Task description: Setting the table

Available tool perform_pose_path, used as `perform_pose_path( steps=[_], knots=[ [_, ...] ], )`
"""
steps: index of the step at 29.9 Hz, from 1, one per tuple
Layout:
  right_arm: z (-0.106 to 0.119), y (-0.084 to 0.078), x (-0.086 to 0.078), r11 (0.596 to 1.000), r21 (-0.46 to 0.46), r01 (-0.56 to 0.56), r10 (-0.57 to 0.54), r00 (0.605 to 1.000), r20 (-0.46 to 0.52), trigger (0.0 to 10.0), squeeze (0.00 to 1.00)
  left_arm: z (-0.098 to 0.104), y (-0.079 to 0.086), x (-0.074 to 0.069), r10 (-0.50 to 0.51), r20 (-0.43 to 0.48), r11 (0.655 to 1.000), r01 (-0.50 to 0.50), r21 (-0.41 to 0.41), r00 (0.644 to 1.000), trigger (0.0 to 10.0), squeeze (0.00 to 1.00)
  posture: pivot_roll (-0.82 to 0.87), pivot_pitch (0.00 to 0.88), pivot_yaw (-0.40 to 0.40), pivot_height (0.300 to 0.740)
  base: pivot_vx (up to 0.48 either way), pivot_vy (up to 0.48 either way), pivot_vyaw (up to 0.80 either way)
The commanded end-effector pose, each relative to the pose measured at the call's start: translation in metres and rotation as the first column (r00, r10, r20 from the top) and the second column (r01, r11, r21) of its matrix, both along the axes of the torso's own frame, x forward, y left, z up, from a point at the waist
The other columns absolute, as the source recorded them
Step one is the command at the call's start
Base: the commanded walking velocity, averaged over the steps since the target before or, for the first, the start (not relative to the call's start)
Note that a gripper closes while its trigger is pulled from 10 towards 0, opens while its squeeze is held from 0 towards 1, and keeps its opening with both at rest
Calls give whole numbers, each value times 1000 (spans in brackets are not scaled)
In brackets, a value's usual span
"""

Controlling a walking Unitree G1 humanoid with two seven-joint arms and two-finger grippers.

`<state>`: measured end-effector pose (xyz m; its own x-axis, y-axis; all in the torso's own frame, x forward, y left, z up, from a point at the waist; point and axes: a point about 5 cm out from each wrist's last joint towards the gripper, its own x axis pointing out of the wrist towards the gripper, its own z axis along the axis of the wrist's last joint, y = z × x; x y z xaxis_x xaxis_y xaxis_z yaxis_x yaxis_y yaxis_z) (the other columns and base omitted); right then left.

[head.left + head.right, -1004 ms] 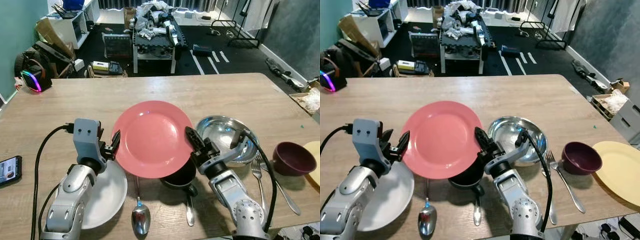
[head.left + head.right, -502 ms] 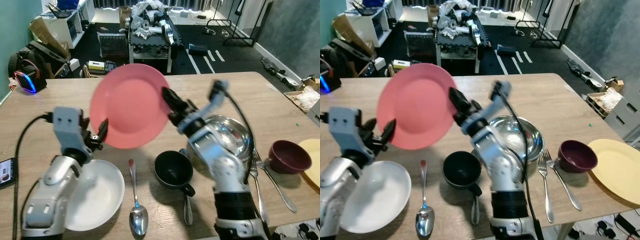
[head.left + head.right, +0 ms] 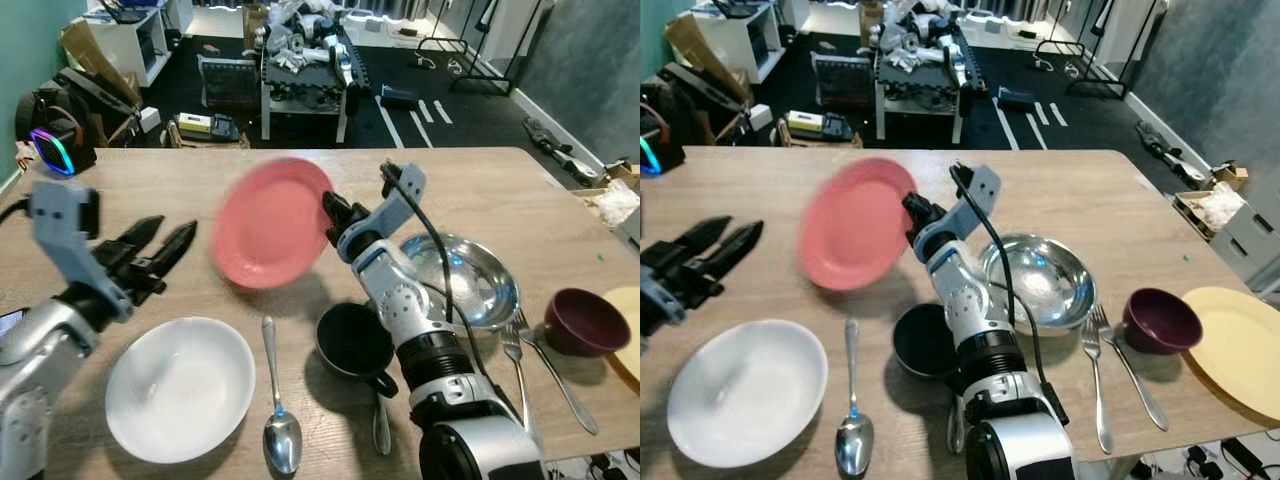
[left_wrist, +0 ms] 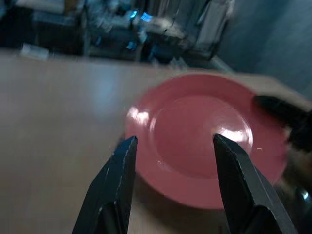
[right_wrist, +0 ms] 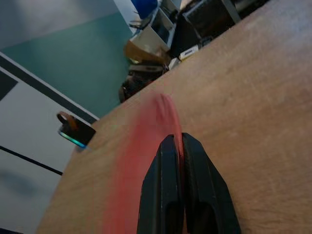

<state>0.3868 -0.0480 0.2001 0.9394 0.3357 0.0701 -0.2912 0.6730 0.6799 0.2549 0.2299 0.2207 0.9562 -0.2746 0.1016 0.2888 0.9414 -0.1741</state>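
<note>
The right tool (image 3: 330,215) pinches the rim of the pink plate (image 3: 268,224), holding it tilted above the wooden table (image 3: 480,190), likely to carry it to a place setting, while the left tool (image 3: 160,240) hovers spread apart nearby.

A wooden desk (image 3: 150,180) spans the foreground. Beyond it at 12 o'clock, dark floor (image 3: 440,110) with a cluttered low table (image 3: 305,95); teal wall (image 3: 30,40) at 10, white shelf (image 3: 130,50) nearby.

Robotics lab or workshop: wooden table (image 3: 480,190) set with tableware; beyond it, a bench holding robot parts (image 3: 305,45), cluttered floor.
</note>
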Motion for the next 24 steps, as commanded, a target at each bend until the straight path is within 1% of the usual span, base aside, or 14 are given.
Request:
perform_pose_path(
  steps=[1,5,6,8,13,14,15,16,17,18,21,22,23,24],
  knots=[
    [10,27,0,995,70,-72,71,997,19,10000,0,-20,-2,-7,26,-94,1000,-27,-12,995,10000,0,182,62,-25,740,0,0,0],
    [6,28,0,996,30,-82,82,996,20,10000,0,-28,-7,-10,32,-115,999,-35,-24,993,10000,0,182,64,-28,740,0,0,0],
    [1,28,-1,997,-21,-80,80,997,18,10000,0,-27,-12,-10,22,-110,999,-26,-38,994,10000,0,183,66,-30,740,0,0,0],
    [-1,27,-1,997,-53,-61,62,998,19,10000,0,-26,-14,-10,19,-106,999,-23,-38,994,10000,0,181,69,-32,740,0,0,0],
    [1,20,4,998,-66,-17,21,999,49,10000,0,-23,-17,-7,5,-111,999,-10,-41,994,10000,0,175,71,-27,740,0,0,0],
    [2,18,5,998,-65,-1,5,998,58,10000,90,-22,-17,-7,4,-111,999,-9,-41,994,10000,0,175,71,-26,740,0,0,0],
    [5,14,7,998,-58,15,-11,997,73,10000,290,-22,-18,-6,1,-111,999,-5,-39,994,10000,0,175,71,-25,740,0,0,0],
    [7,12,8,998,-53,25,-21,996,83,10000,612,-22,-19,-6,0,-111,999,-4,-37,994,10000,0,173,70,-22,740,0,0,0],
    [12,7,9,999,-36,39,-35,994,104,10000,863,-22,-20,-6,-3,-111,999,-1,-36,994,10000,0,172,70,-21,740,0,0,0],
    [18,3,11,998,-21,51,-48,990,136,10000,1000,-22,-22,-5,-5,-110,999,1,-34,994,10000,0,171,69,-20,740,0,0,0],
    [36,-12,11,997,2,71,-70,971,229,10000,1000,-20,-28,-3,-14,-99,1000,11,-29,995,10000,0,163,68,-18,740,0,0,0],
    [36,-12,11,997,2,71,-70,971,229,10000,1000,-20,-28,-3,-14,-99,1000,11,-29,995,10000,0,163,68,-18,740,0,0,0],
    [45,-19,8,998,-4,70,-66,956,286,10000,671,-17,-32,-1,-20,-84,1000,20,-12,996,10000,0,157,66,-16,740,0,0,0],
    [51,-24,3,998,-10,70,-62,940,337,10000,420,-14,-35,0,-24,-68,1000,24,10,997,10000,0,149,64,-13,740,0,0,0]
  ],
)
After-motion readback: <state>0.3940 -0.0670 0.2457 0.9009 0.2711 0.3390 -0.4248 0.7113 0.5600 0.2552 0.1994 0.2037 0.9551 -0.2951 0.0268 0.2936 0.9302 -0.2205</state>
